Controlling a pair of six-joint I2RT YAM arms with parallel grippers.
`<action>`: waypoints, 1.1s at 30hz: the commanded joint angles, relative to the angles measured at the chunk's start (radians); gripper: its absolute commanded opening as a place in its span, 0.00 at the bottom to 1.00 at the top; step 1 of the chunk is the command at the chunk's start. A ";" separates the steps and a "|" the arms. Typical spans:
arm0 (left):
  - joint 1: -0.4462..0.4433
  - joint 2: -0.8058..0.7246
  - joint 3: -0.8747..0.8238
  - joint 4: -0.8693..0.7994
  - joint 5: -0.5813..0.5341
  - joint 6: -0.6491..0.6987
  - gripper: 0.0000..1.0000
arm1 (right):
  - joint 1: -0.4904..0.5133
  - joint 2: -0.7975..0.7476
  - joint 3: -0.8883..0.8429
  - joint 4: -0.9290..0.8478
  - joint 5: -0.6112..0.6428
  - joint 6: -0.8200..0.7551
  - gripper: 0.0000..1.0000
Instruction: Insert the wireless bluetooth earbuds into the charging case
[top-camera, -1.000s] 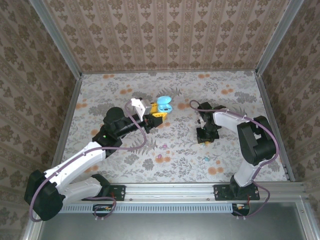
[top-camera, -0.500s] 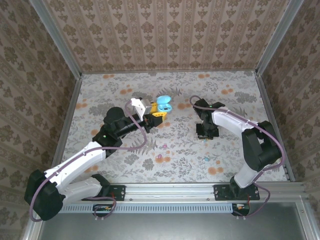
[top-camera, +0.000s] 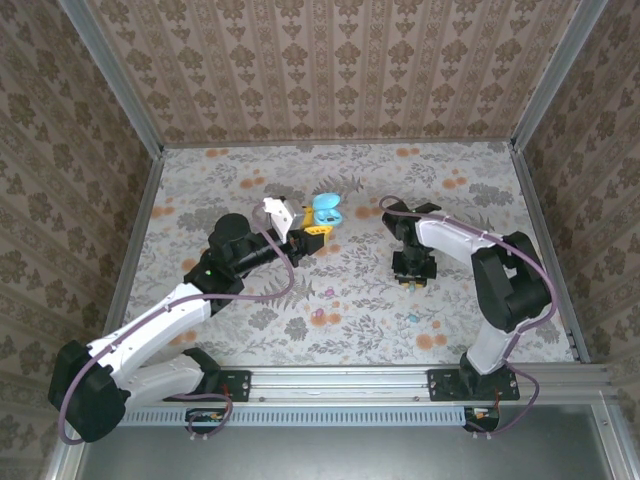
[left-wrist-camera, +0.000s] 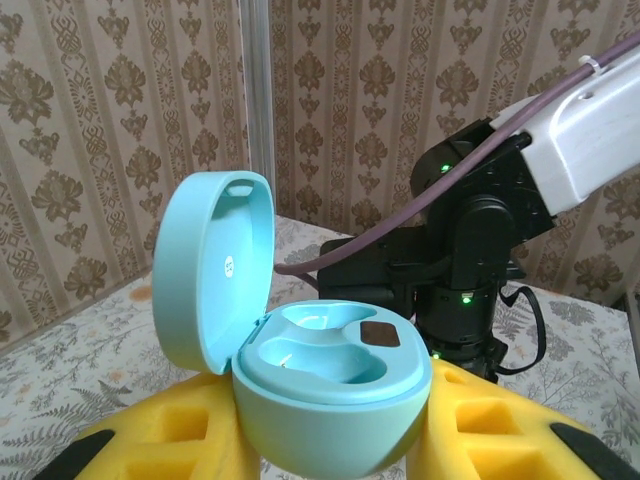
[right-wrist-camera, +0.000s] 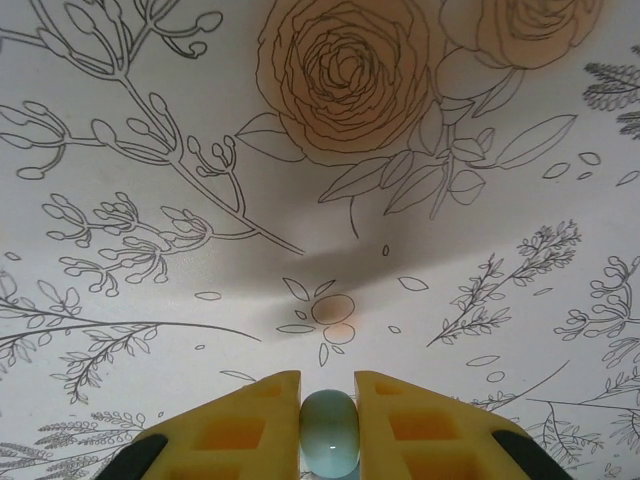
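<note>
My left gripper (top-camera: 318, 228) is shut on the base of a pastel cyan charging case (top-camera: 326, 209) and holds it above the cloth. The case (left-wrist-camera: 330, 400) sits between my yellow fingers (left-wrist-camera: 480, 430) with its lid swung open to the left, and both of its wells are empty. My right gripper (top-camera: 413, 270) points down at the cloth right of centre. It is shut on a small glossy cyan earbud (right-wrist-camera: 329, 435) pinched between the yellow fingertips (right-wrist-camera: 255, 425). Two tiny pink earbuds (top-camera: 327, 293) and a cyan one (top-camera: 413, 318) lie loose on the cloth.
A flower-printed cloth (top-camera: 230, 180) covers the table, with patterned walls and metal rails (top-camera: 138, 250) on three sides. In the left wrist view the right arm's dark wrist (left-wrist-camera: 470, 260) stands just behind the open case.
The right arm's elbow swung out and back while its gripper stayed over the same patch of cloth, jaws tightening a little. The left arm and the case have not moved.
</note>
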 joint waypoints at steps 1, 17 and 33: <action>0.008 -0.013 0.047 -0.004 0.010 0.021 0.29 | 0.010 0.027 0.043 -0.075 -0.002 0.015 0.21; 0.011 0.067 0.012 0.064 0.067 0.037 0.29 | 0.024 -0.390 0.213 -0.047 -0.015 -0.124 0.19; 0.007 0.191 0.066 0.112 0.130 0.049 0.29 | 0.235 -0.434 0.385 0.139 -0.026 -0.267 0.17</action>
